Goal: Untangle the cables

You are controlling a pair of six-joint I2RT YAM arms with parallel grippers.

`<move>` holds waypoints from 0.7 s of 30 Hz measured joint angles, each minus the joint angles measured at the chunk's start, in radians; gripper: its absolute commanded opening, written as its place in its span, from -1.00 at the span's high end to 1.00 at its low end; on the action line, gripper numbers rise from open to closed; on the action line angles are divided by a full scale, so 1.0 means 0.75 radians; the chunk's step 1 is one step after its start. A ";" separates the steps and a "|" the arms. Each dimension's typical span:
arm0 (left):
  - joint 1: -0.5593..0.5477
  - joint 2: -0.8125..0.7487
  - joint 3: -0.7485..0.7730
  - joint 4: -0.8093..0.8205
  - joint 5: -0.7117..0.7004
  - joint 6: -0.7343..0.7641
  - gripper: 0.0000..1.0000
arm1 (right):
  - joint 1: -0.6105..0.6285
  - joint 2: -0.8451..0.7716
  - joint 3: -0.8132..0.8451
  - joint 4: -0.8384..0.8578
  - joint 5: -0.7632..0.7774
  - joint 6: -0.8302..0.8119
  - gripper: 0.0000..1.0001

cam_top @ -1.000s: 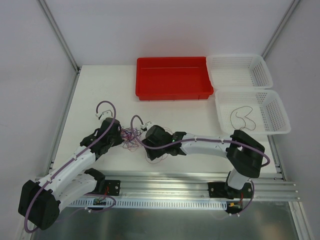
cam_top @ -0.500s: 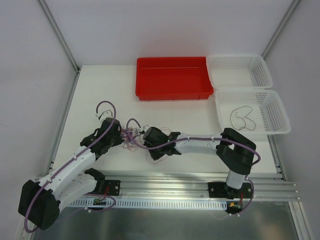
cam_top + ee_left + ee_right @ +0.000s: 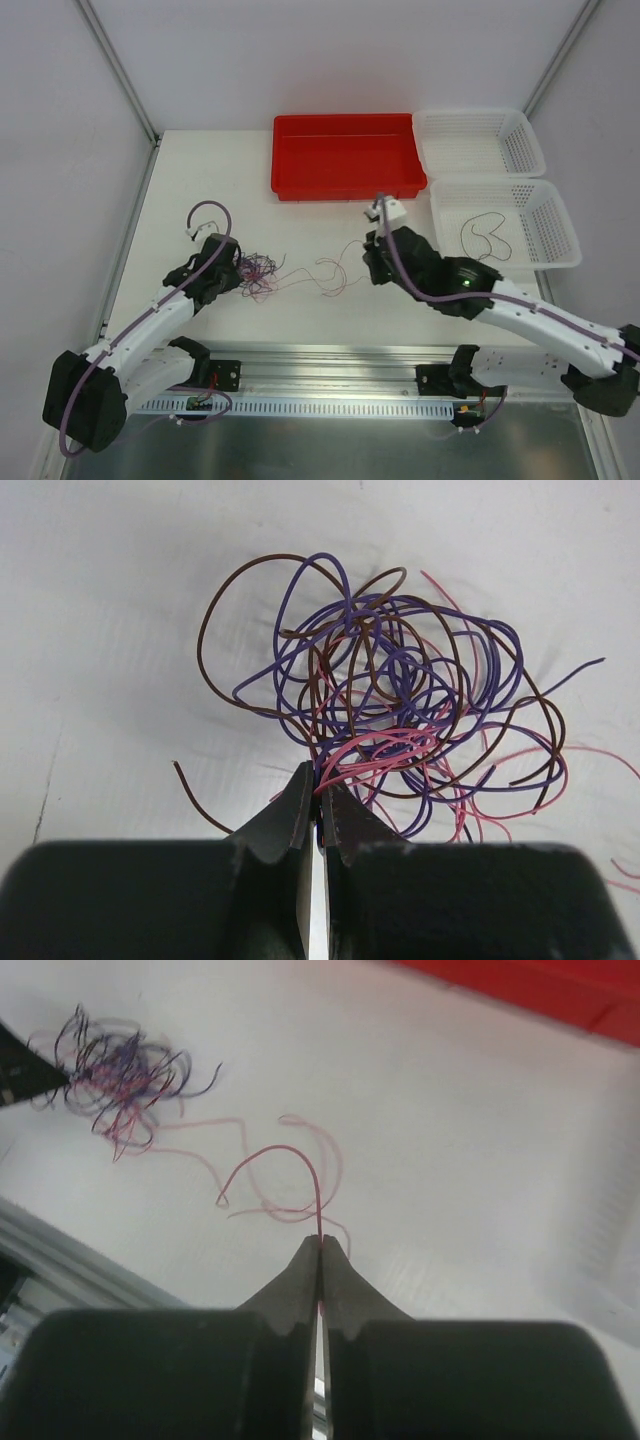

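Cables (image 3: 400, 710): one knot (image 3: 258, 272), one pink strand (image 3: 319, 1205) (a dark one in near basket (image 3: 505, 264)).

A white worktop (image 3: 190, 180) sits between pale, plain walls (image 3: 330, 50). Aluminium frame posts (image 3: 118, 70) slant up from its far corners at 11 and 1 o'clock. A slotted aluminium rail (image 3: 330, 362) spans the 6 o'clock edge. The light is soft and even.

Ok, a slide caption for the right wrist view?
Right end effector shut on one red cable strand, the tangled bunch of cables lying farther off on the white table.
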 measured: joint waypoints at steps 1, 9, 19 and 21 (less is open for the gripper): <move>0.009 0.004 -0.002 0.000 -0.002 -0.005 1.00 | -0.025 -0.066 0.032 -0.057 0.046 -0.009 0.99; 0.113 0.041 -0.004 -0.010 -0.023 -0.023 1.00 | -0.259 -0.411 0.346 -0.307 0.249 -0.143 0.99; 0.217 0.199 0.097 -0.022 0.011 -0.044 0.78 | -0.292 -0.461 0.542 -0.388 0.276 -0.270 0.99; 0.217 0.200 0.129 -0.024 0.040 -0.032 0.39 | -0.292 -0.438 0.542 -0.398 0.261 -0.280 0.99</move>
